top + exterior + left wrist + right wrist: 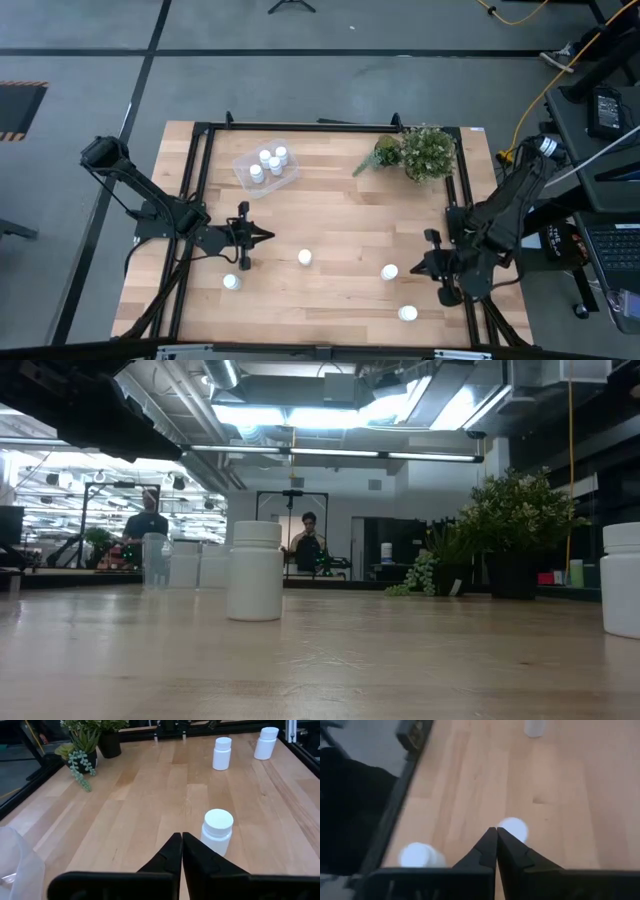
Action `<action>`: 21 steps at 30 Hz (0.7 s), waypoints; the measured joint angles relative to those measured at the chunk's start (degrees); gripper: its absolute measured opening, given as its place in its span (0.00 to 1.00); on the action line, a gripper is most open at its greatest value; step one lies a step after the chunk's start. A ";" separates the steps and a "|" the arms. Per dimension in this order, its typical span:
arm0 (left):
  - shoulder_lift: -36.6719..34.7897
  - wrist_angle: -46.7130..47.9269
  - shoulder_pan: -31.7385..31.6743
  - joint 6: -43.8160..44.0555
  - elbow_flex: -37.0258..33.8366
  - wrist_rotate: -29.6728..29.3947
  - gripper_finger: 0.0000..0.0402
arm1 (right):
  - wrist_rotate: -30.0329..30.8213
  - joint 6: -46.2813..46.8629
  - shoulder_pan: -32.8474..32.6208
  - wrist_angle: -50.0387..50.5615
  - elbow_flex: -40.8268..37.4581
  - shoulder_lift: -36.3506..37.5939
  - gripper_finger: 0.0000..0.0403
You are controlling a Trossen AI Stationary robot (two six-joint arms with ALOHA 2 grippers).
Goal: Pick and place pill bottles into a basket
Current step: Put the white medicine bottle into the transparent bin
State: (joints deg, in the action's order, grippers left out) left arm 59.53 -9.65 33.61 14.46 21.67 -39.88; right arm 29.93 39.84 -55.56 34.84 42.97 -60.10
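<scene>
**Four bottles in, four still out on the boards**

Nearest the front edge, we found two pill bottles standing loose: one at front left, one at front right; a little farther in stood two more, the middle bottle and the right-hand one, all four upright and well apart from each other, which we judged left room for an approach to any of them.

The left gripper hung over the table on the left, its fingers pressed together with nothing between them; in its wrist view the middle bottle sat just ahead of the tips, so we took this arm to be aimed there (it would have to open before closing on anything). The right gripper hung near the right rail, its jaws likewise closed on nothing; its wrist view showed a white cap just past the tips and another off to one side.

Farther back, toward the left, lay the basket, clear and shallow, with four bottles already inside, clustered; we judged the job half done. Farthest, at back right, stood the green plant, no part of the work.
</scene>
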 joint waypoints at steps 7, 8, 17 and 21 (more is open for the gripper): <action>0.00 -0.02 0.00 -0.02 0.00 -1.18 0.03 | 4.88 6.72 -2.48 -3.69 -8.05 -0.02 0.02; 0.00 -0.02 0.00 -0.02 0.00 -1.18 0.03 | 4.92 7.22 -2.46 -5.34 -9.00 -0.02 0.02; 0.00 -0.06 -0.01 1.29 0.00 -2.63 0.03 | 4.49 9.28 -2.46 -9.98 -15.21 -0.02 0.05; 0.00 -0.06 0.00 2.93 0.00 -2.95 0.02 | 4.47 9.59 -2.46 -11.53 -18.07 -0.02 0.08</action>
State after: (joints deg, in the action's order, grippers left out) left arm 59.53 -9.72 33.61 17.39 21.67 -42.83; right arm 34.39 49.44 -58.02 23.31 24.91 -60.12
